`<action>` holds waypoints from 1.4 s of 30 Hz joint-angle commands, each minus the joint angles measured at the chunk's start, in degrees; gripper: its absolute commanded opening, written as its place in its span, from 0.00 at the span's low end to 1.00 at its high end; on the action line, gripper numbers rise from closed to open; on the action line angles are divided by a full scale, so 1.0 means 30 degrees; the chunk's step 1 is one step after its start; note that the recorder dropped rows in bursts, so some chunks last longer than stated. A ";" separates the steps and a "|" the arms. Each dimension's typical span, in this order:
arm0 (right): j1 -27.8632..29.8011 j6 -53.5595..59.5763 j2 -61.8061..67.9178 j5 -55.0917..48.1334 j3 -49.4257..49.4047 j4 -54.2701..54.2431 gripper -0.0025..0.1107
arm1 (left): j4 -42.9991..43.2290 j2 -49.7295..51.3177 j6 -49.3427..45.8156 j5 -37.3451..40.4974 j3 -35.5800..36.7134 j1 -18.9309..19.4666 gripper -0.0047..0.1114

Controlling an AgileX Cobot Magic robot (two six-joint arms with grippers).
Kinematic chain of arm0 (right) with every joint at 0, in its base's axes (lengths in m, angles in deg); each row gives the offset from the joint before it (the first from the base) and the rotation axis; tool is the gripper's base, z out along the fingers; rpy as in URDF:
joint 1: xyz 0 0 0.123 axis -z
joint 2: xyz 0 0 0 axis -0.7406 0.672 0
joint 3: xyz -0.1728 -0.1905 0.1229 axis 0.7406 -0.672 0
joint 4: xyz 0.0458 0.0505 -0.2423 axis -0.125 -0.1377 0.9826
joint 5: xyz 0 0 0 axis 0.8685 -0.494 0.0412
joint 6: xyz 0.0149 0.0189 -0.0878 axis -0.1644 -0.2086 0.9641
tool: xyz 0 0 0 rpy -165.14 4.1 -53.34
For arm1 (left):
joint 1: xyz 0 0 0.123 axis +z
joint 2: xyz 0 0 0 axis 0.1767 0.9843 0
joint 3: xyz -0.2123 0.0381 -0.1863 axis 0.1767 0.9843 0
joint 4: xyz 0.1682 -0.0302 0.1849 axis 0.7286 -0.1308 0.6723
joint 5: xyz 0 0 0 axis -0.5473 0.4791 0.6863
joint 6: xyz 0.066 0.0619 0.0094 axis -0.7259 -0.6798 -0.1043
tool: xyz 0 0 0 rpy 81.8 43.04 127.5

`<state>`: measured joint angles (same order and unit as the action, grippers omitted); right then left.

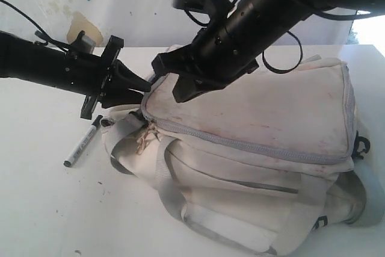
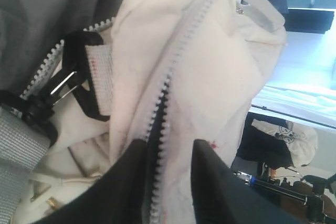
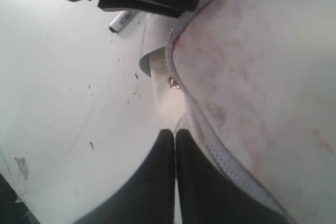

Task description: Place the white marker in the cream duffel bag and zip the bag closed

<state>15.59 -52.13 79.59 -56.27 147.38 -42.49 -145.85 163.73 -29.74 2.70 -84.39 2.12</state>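
On the cream duffel bag [image 1: 258, 112], left gripper [image 2: 169, 146] straddled the corner zipper [image 2: 164, 90], hold uncertain, likely for opening; right gripper [image 3: 175, 135] pressed together.

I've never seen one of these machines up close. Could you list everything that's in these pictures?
cream duffel bag: one, cream with reddish stains, lying on the table.
zipper: one plainly seen, grey, along the edge of the bag's top panel.
black clip: one, black, at the bag's corner.
white marker: one, white with black cap, lying on the table beside the bag's left end, outside it.
table: one, white, under everything.
left gripper: one, black, jaws apart on either side of the zipper at the bag's left corner; whether they pinch the fabric cannot be told.
right gripper: one, black, shut and holding nothing, over the bag's left end.
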 commanded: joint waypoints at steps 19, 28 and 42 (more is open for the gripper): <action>-0.1333 -0.3706 -0.0194 -0.0558 -0.0104 0.1683 0.02 | 0.0166 -0.0256 -0.1231 0.1792 -0.0141 0.1110 0.55; -0.2061 -0.3706 -0.0194 -0.0125 -0.0104 0.1767 0.02 | 0.2313 -0.0180 -0.1124 -0.0233 0.0080 -0.0267 0.55; -0.2239 -0.4211 -0.0194 -0.0234 -0.0104 0.1767 0.02 | 0.0424 0.0789 -0.0377 -0.2069 0.0080 -0.0670 0.39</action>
<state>8.94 -64.19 79.59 -57.53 147.25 -37.66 -141.72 165.24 -31.38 -3.32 -84.29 0.20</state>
